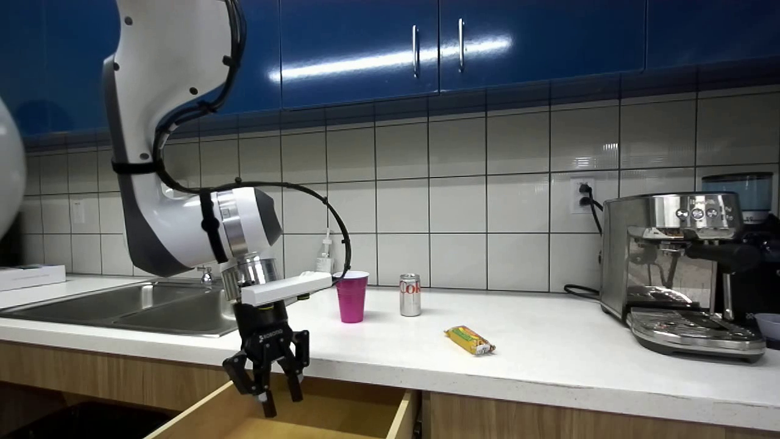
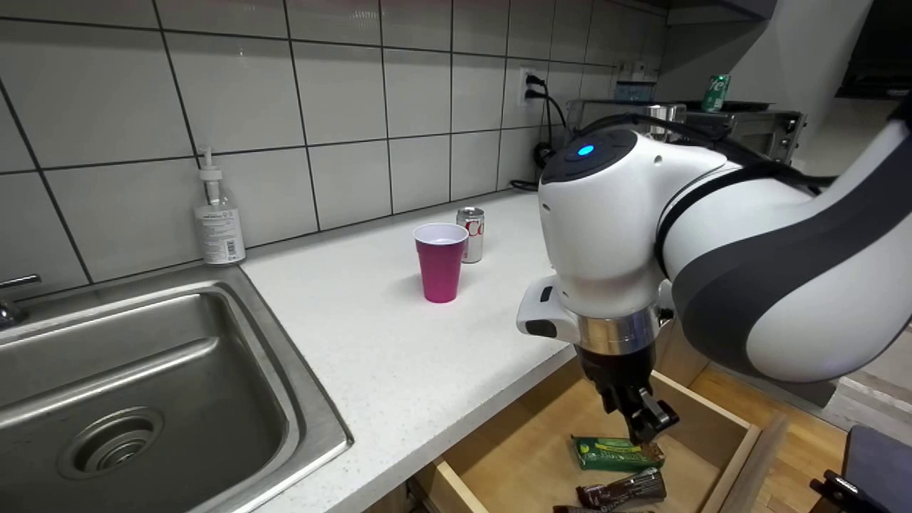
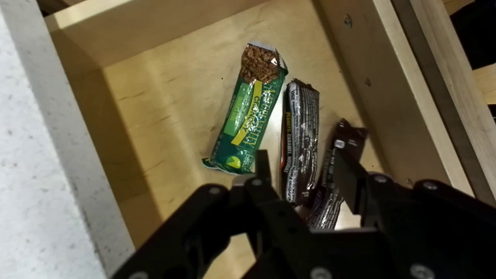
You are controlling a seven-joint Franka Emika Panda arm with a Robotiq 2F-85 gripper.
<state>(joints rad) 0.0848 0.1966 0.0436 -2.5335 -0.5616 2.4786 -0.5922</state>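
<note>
The gripper (image 1: pixel 283 404), jaws parted partway and empty, hangs over the drawer (image 3: pixel 155 128) holding a green granola bar (image 3: pixel 248 116) with two dark-wrapped bars (image 3: pixel 303 143) at its four o'clock in the wrist view.

Three bars (image 3: pixel 302 143) in drawer (image 3: pixel 147 112), gripper (image 1: pixel 282 403) over them. Counter (image 1: pixel 548 356) in an exterior view, left to right: sink (image 1: pixel 177 311), cup (image 1: pixel 351 300), can (image 1: pixel 410 296), packet (image 1: pixel 470 340) nearer front, espresso machine (image 1: pixel 676 268).

Drawer (image 3: pixel 174 128) open below, countertop (image 3: pixel 35 155) blocking one side
</note>
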